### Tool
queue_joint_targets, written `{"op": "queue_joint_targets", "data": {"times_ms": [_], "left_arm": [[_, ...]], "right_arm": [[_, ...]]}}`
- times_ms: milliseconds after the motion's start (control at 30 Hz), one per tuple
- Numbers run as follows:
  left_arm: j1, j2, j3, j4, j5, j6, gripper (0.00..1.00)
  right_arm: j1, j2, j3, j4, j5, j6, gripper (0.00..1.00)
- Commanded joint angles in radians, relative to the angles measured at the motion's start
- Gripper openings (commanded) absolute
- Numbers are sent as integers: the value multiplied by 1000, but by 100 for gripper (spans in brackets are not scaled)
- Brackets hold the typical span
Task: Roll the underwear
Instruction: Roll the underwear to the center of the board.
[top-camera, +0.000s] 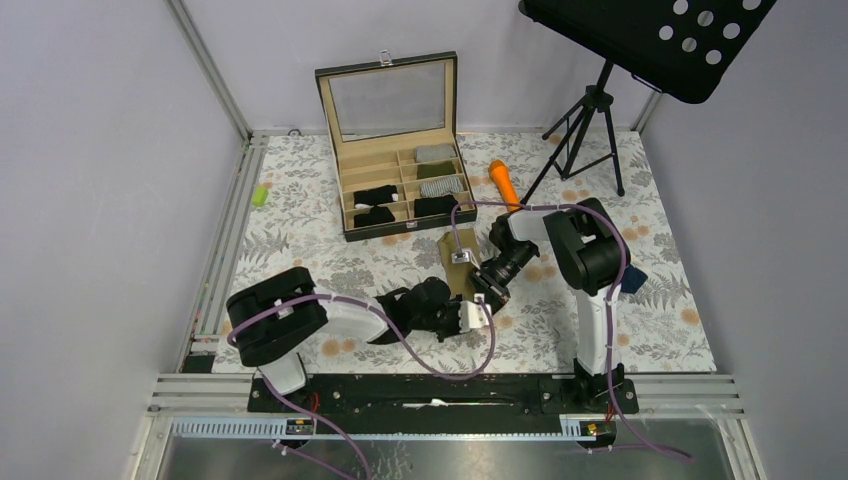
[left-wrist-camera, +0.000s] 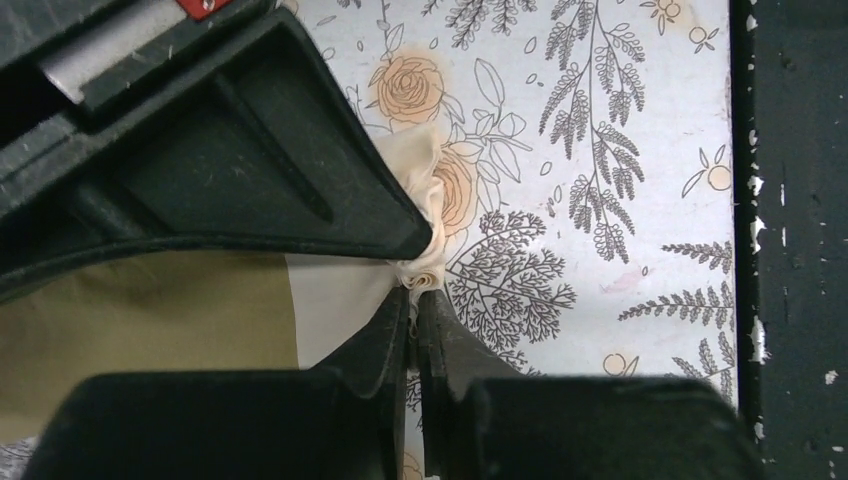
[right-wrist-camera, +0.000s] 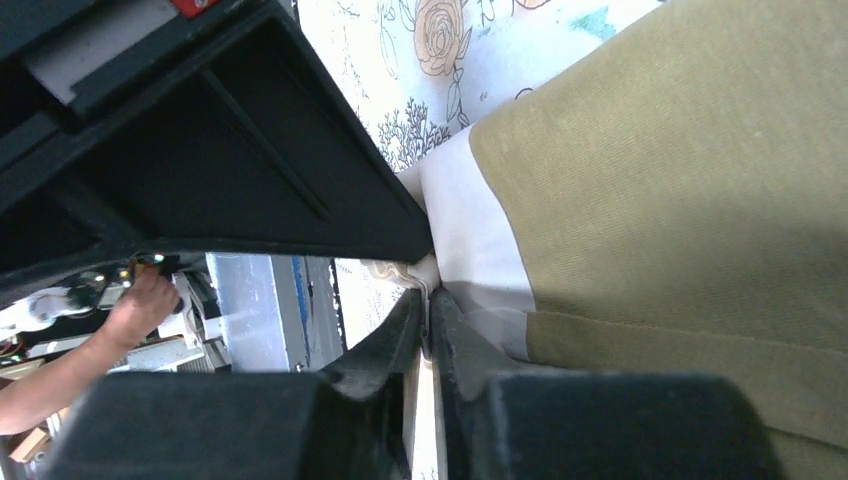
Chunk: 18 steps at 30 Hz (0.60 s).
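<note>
Pinching the tan underwear (top-camera: 461, 275), center frame, your left claw (left-wrist-camera: 414, 292) and right claw (right-wrist-camera: 428, 293) are both clenched on its pale waistband; thin grips may slip if you pull unevenly, ruining the roll.

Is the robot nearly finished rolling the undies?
Several rolled pieces already sit in the box. Right now the left gripper and right gripper both pinch the pale edge of the olive underwear, which isn't rolled yet. Rolling it is still left.

Olive underwear (right-wrist-camera: 680, 180) — soft ribbed knit cloth; right hand (right-wrist-camera: 428, 275) — matt, scuffed black plastic.
</note>
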Motion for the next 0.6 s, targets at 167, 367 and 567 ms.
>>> {"op": "queue_joint_targets", "data": {"times_ms": [167, 367, 567], "left_arm": [[155, -61, 75, -145, 245, -275, 0], [300, 34, 131, -137, 522, -535, 0], [417, 175, 209, -94, 689, -691, 0]], "right_arm": [[-94, -308, 36, -81, 14, 68, 41], [-133, -619, -137, 228, 156, 299, 42], [-111, -936, -434, 614, 311, 310, 50]]}}
